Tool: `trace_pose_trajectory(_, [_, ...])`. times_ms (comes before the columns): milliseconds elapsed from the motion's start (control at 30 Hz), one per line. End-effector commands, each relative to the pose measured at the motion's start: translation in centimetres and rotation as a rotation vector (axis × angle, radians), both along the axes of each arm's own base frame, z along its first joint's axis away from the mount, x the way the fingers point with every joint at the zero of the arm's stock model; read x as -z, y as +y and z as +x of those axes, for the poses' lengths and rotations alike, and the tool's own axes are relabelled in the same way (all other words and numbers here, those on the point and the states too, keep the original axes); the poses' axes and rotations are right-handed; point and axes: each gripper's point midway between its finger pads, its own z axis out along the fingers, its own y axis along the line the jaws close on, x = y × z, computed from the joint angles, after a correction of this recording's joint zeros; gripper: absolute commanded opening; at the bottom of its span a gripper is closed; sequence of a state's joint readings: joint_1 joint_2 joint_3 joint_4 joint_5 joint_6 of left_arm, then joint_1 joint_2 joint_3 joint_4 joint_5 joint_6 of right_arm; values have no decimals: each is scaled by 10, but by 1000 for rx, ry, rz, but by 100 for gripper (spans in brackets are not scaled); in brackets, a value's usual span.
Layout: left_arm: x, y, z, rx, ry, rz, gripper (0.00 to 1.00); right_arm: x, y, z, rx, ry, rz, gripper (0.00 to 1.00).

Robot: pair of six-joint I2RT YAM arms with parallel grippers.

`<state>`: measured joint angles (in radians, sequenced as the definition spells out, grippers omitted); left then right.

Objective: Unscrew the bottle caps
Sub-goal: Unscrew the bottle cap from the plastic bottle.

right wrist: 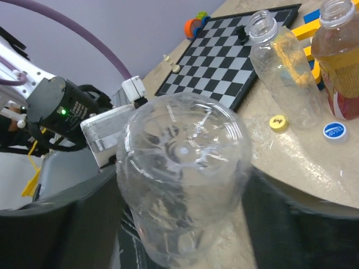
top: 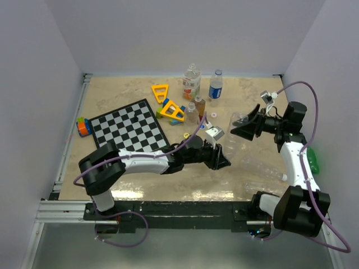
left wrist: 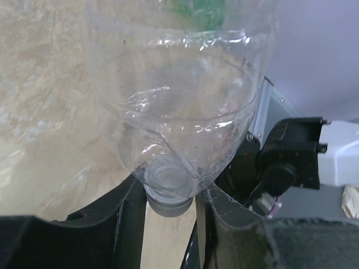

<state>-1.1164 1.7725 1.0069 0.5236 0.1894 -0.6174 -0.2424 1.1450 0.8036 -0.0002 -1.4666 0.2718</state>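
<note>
A clear bottle (top: 238, 137) hangs tilted between my two grippers over the right half of the table. In the left wrist view its neck points at the camera, and its grey-white bottle cap (left wrist: 167, 204) sits between the black fingers (left wrist: 112, 224) of my left gripper (left wrist: 171, 197), shut round it. In the right wrist view the bottle's base (right wrist: 182, 162) faces the camera. My right gripper (right wrist: 182, 221) straddles the body, open, with table showing past its right finger (right wrist: 303, 224). From above, the left gripper (top: 223, 161) is at the bottle's near end and the right gripper (top: 238, 128) at its far end.
A second clear bottle (top: 263, 168) lies near the right arm, and a green bottle (top: 313, 159) lies behind that arm. A chessboard (top: 130, 128), yellow triangular frames (top: 174, 111) and upright bottles (top: 192, 81) stand at the back. Loose yellow (right wrist: 278, 122) and blue (right wrist: 335, 130) caps lie beside an uncapped bottle (right wrist: 283, 73).
</note>
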Motion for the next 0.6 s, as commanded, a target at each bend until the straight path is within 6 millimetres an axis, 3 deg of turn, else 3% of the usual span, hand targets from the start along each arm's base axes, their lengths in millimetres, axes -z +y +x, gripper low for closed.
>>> trace_pose_trajectory(0, [-16, 50, 0, 43, -59, 77, 0, -11, -4, 8, -6, -198, -100, 93])
trace_pose_trajectory(33, [-16, 64, -3, 52, -56, 111, 0, -10, -7, 13, 9, -211, -137, 98])
trace_pose_trajectory(133, [-14, 100, -12, 97, -43, 200, 0, 3, -18, 27, -7, -310, -282, 98])
trace_pose_trajectory(200, [-8, 124, -23, 136, -14, 273, 0, 12, -23, 27, -70, -348, -348, 98])
trace_pose_trajectory(333, [-3, 158, -40, 211, 28, 379, 0, 19, -32, 39, -85, -450, -477, 98])
trace_pose_trajectory(433, [-1, 175, -51, 251, 44, 440, 0, 4, -33, 41, -92, -567, -558, 98])
trace_pose_trajectory(567, [-13, 185, -56, 264, 28, 455, 0, -17, -27, 35, -124, -747, -662, 98])
